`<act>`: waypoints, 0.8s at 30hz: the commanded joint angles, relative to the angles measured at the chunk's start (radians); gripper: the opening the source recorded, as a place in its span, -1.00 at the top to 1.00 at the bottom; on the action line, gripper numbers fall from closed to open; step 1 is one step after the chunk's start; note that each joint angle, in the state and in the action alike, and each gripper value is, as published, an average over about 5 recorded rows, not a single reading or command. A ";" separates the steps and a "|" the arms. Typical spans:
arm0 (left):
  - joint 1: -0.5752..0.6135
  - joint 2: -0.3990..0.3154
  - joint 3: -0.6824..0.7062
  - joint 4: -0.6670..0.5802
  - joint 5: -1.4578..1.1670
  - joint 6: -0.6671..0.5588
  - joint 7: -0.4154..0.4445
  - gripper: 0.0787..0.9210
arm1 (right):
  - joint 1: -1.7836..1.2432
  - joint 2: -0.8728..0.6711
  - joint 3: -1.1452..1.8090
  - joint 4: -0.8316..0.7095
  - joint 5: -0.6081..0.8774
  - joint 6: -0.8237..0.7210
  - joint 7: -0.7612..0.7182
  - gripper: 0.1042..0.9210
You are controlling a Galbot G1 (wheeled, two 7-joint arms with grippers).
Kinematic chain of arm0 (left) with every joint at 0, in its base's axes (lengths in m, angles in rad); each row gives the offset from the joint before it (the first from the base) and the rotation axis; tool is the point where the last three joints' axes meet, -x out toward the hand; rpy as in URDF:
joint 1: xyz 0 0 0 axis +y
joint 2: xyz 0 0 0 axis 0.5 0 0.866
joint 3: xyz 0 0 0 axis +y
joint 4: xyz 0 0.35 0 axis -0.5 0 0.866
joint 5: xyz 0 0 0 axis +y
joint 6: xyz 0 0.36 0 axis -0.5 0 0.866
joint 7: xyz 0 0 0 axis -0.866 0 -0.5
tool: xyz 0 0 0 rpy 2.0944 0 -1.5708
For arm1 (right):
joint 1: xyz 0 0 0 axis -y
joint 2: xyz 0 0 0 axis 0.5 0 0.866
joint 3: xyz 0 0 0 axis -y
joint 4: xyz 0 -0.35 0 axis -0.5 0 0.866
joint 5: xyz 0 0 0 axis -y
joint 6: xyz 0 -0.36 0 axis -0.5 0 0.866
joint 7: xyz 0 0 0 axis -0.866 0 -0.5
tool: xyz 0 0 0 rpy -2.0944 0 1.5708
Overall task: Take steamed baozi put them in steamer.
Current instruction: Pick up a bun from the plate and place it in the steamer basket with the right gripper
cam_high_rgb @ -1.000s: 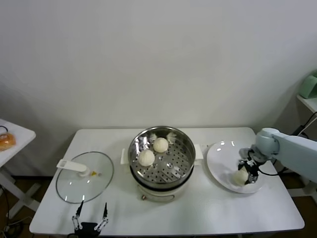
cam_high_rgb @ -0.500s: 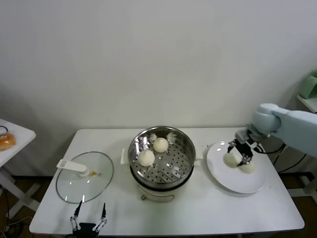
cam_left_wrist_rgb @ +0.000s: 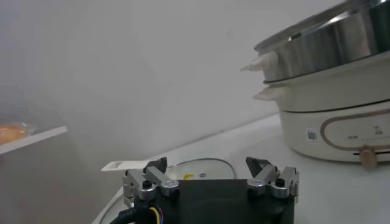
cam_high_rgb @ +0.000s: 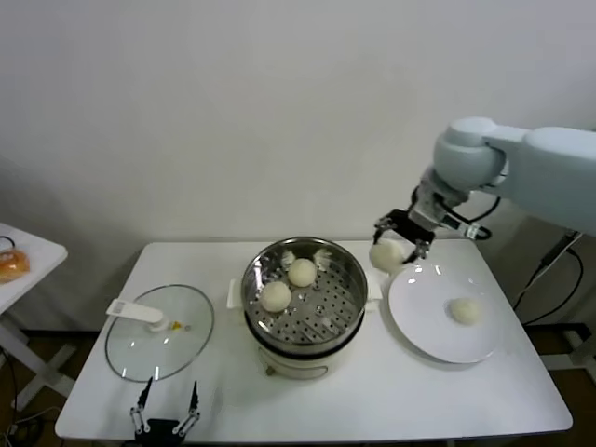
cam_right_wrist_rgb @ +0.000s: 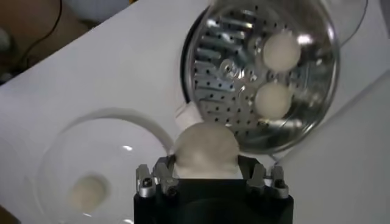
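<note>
White table carried steamer centre, plate beside. Right hand clamped on a baozi, held high between plate and steamer, presumably to clear the rim. Left hand parked low, fingers apart.

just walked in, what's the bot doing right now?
It is moving baozi from the plate into the steamer. The right claw holds one bun in the air between plate and steamer, close to the steamer's rim. Two buns already sit on the perforated tray, and one is left on the plate. The left claw is parked open at the table's near edge, beside the glass lid.
</note>
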 commanded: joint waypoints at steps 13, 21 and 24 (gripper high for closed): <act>-0.001 -0.024 0.005 -0.006 0.003 -0.002 -0.001 -0.77 | -0.188 0.255 0.040 0.166 -0.221 -0.026 0.076 -0.45; -0.002 -0.022 0.000 0.001 0.000 -0.004 -0.002 -0.77 | -0.296 0.308 0.054 0.037 -0.290 -0.021 0.081 -0.45; -0.005 -0.021 -0.002 0.005 -0.001 -0.006 -0.002 -0.77 | -0.322 0.325 0.046 0.008 -0.282 -0.024 0.086 -0.45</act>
